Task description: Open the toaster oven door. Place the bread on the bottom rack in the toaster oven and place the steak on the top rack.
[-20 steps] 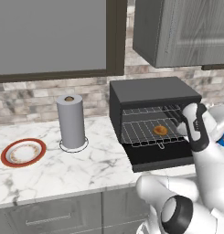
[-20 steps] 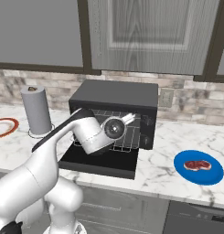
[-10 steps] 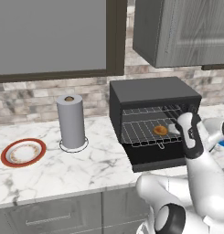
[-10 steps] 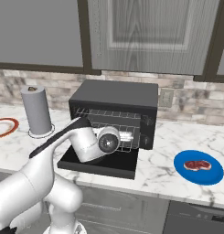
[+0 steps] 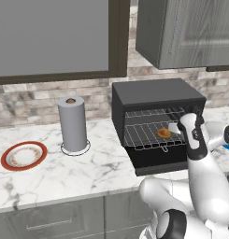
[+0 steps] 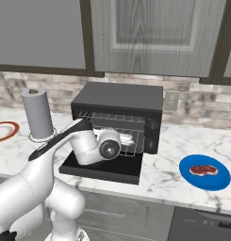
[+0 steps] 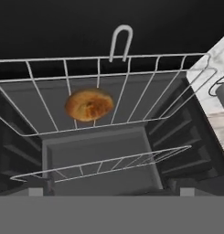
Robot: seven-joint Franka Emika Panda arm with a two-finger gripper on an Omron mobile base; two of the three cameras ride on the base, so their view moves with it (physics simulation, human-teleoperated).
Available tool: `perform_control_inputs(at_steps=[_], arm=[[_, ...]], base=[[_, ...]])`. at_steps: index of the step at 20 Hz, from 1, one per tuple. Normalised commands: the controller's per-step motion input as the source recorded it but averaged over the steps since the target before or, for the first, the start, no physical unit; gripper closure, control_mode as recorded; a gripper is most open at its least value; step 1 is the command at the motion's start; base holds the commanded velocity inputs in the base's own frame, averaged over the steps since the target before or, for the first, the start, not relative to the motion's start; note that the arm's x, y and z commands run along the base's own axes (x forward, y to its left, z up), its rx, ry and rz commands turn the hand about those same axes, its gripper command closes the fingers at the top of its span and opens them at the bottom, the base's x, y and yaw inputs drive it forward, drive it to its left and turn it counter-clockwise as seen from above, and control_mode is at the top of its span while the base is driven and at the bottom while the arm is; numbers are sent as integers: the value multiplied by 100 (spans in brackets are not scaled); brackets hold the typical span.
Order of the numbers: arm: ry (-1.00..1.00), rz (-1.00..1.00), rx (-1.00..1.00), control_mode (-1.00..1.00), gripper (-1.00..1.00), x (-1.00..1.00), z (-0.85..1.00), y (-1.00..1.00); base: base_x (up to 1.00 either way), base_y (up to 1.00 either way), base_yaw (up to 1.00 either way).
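Toaster oven door [image 5: 168, 163] down, bread [image 7: 89, 104] upper left of hand view on the bottom rack [image 5: 148, 136], fingers [image 5: 173, 128] spread wide and empty at the oven mouth, steak [image 6: 203, 170] lower right on blue plate [image 6: 220, 180] on bench, top rack [image 5: 151, 114] bare.

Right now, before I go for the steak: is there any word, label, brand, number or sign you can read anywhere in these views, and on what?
None: no readable text in any view.
The toaster oven has two dark knobs with no legible markings.
The paper-towel roll, the orange-rimmed plate and the blue plate under the steak carry no lettering.
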Motion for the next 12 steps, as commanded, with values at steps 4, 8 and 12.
perform_control_inputs(at_steps=[4, 8, 12], arm=[[0, -8, -20, -100, -100, 16, 0, 15], [-7, -18, -15, -100, -100, 16, 0, 1], [-17, -18, -2, -100, -100, 6, -1, 0]], base=[[0, 0, 0], [0, 0, 0], [0, 0, 0]])
